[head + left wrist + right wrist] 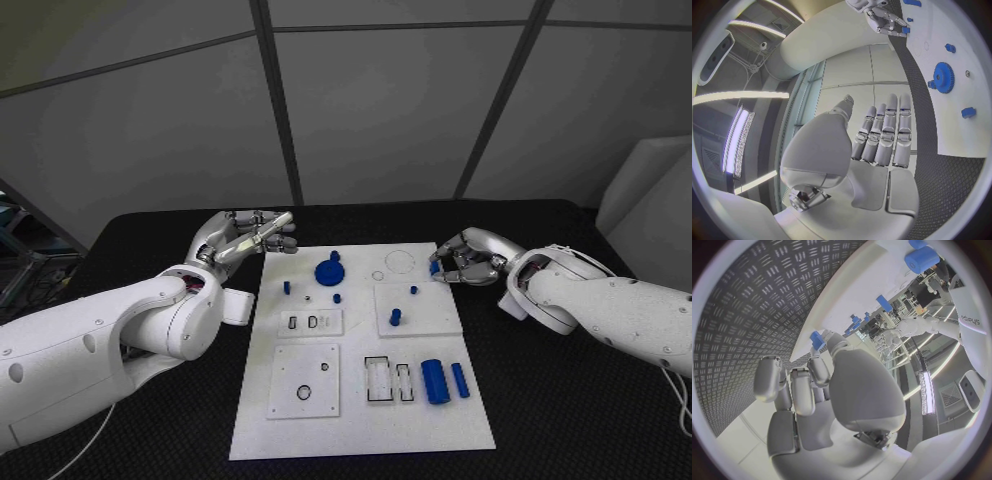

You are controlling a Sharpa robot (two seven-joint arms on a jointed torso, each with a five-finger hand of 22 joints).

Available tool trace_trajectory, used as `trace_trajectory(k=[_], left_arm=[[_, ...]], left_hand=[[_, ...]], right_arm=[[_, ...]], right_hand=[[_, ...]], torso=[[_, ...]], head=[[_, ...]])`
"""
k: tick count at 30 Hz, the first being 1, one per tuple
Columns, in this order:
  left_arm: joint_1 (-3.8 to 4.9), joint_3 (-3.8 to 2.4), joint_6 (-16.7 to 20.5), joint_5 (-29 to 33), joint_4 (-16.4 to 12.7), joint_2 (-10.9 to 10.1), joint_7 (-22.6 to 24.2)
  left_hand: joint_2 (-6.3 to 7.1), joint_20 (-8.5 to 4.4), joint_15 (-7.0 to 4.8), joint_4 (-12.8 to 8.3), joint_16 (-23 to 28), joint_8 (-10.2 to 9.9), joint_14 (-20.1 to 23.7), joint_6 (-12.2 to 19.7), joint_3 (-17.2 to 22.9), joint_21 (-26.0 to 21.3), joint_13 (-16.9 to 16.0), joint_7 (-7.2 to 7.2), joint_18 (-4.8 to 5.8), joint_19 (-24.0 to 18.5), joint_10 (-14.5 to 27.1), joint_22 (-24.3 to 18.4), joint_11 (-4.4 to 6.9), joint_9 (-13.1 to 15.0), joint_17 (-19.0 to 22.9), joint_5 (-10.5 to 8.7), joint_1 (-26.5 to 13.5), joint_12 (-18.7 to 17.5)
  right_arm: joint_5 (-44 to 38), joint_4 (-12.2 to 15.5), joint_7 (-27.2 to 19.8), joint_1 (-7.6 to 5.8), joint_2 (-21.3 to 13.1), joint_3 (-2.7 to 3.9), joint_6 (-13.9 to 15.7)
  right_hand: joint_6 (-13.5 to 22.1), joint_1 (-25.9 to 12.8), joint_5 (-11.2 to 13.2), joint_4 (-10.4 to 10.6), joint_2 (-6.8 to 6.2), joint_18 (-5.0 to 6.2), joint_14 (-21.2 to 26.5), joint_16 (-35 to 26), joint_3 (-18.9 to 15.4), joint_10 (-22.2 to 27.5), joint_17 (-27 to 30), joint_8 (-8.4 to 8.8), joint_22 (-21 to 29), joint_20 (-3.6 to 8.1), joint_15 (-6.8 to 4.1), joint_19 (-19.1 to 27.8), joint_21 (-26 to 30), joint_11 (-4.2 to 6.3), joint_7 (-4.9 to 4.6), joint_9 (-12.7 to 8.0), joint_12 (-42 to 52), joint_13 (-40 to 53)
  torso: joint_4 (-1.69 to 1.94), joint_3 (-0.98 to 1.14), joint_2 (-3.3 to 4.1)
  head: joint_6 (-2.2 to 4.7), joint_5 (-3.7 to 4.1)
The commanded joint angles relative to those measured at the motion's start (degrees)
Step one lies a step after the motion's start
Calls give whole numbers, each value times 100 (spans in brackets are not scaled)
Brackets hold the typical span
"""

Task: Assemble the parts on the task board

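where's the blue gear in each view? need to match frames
Head view: blue gear on the task board, far end, nearer the left hand.
Left wrist view: blue gear on the white board, beyond the fingertips.
Right wrist view: cannot pick it out.
Shared landmark: the small blue part in the right hand.

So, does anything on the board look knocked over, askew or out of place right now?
Nothing stands out. The task board lies flat, the blue gear flat on it, two blue cylinders side by side near its front. The right hand pinches a small blue part at the board's edge; the left hand holds nothing.
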State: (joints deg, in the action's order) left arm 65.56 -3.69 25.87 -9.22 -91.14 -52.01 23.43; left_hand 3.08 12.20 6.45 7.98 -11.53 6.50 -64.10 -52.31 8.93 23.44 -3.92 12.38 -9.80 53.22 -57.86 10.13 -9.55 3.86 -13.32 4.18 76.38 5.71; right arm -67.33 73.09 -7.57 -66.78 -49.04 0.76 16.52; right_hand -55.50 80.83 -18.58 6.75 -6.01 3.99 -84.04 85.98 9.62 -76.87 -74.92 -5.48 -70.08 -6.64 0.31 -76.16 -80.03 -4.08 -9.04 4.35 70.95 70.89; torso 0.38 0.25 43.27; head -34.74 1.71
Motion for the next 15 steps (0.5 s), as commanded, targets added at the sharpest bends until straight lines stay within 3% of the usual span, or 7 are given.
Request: trace_trajectory(k=[1, 15], left_arm=[[4, -3, -62, -10, -4, 3, 19], [4, -3, -61, -10, 9, -1, 16]], left_hand=[[-44, 30, 8, -1, 36, -36, 47, -2, -38, 36, 1, 29, -53, -11, 24, 7, -17, -5, -6, -29, -7, -30], [-44, 30, 8, -1, 36, -36, 47, -2, -38, 36, 1, 29, -53, -11, 24, 7, -17, -5, -6, -29, -7, -30]], right_arm=[[-66, -21, -16, -2, 25, 3, -90], [-103, -71, -10, 12, 82, 3, -76]], right_hand=[[-98, 18, 70, -22, 82, 38, -403, -7, 52, -25, -637, -45, -15, 45, -56, -15, 9, 23, 11, 9, 39, 21], [-269, 32, 122, -38, 159, 31, -410, 2, 138, -62, -663, -105, -50, 71, -87, -43, -9, 62, 57, 16, 81, 61]], torso=[[-1, -2, 3], [-1, 0, -1]], head=[[-5, -4], [-17, -11]])
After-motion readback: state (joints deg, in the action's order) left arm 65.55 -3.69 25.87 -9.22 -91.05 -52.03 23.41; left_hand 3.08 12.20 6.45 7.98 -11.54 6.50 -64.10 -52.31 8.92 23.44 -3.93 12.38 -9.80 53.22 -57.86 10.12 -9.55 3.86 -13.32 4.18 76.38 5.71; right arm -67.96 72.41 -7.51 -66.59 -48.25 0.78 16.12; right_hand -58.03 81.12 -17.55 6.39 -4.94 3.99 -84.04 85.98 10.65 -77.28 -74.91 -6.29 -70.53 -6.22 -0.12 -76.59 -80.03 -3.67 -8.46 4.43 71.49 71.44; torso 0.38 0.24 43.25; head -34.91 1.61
